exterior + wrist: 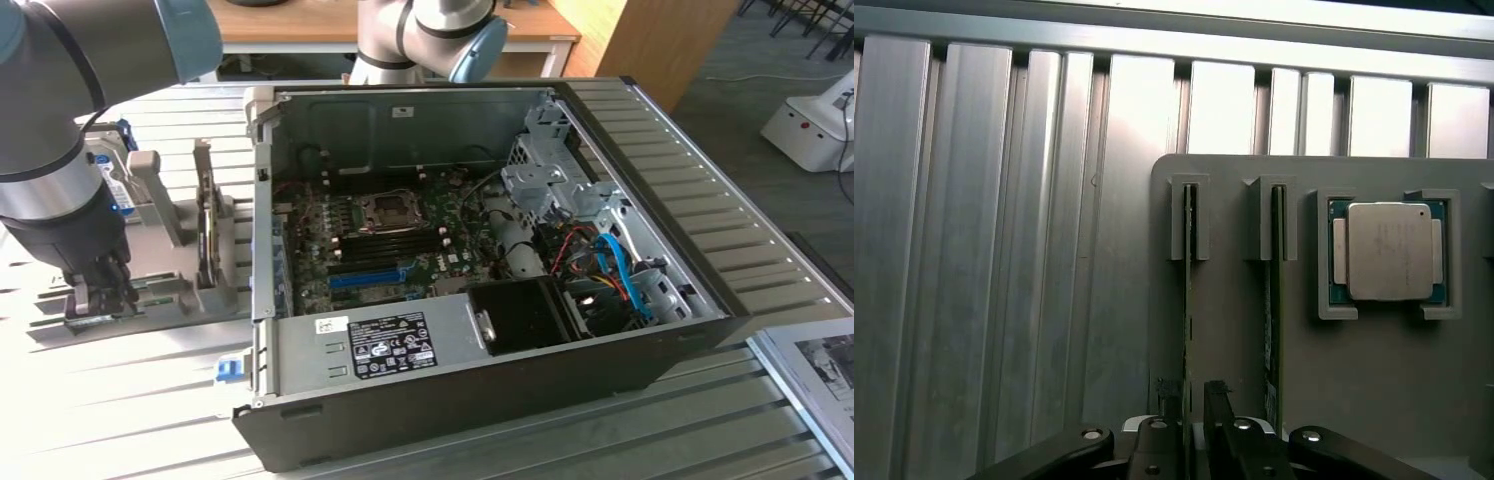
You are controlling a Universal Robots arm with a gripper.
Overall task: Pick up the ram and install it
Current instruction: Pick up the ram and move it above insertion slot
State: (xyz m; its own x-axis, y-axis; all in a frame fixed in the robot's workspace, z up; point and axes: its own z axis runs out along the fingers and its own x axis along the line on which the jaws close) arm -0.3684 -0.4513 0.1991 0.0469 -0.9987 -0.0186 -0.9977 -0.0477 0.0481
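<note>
The gripper (1194, 432) hangs low over the gray holder (1354, 385), which sits on the ribbed metal table (1004, 250). The holder has 2 upright slots, and a green stick stands on its thin edge in each. The ram (1187, 300) is the stick in the slot nearest the holder's outer edge. The second stick (1274, 300) stands in the slot farther in, and a processor chip (1389, 250) lies flat in a pocket deeper still on the holder.

The jaws are spread a little, with 1 dark finger on each flat face of the ram, and a sliver of gap shows beside the fingers (1219, 425), so I judge nothing is pinched yet. The ram's long axis runs along the holder, from between the fingers out to the bracket at the slot's far end. The gripper stands directly above the ram and square to that axis.

In the exterior view the gripper (104, 285) is down at the holder (160, 300). The open computer case (601, 340) lies beside the holder, on the exterior view's right of it.
</note>
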